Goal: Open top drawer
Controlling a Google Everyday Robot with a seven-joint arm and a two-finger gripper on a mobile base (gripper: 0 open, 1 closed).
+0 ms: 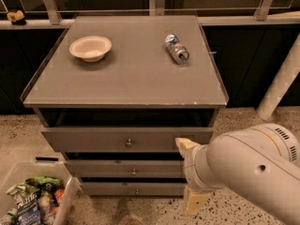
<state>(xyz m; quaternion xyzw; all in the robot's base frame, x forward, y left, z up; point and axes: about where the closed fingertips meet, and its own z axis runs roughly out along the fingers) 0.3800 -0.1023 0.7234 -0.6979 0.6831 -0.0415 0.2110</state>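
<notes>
The top drawer is the widest grey front of three, just under the cabinet top, with a small round metal knob at its centre. A dark gap shows above the front. My gripper is in front of the drawers' right end, to the right of the knob and apart from it. Its two cream fingers stand apart, one high and one low, with nothing between them. My white arm covers the right ends of the two slimmer lower drawers.
On the cabinet top sit a cream bowl at the left and a can lying on its side at the right. A clear bin of snack packets stands on the floor at the lower left. A white post leans at the right.
</notes>
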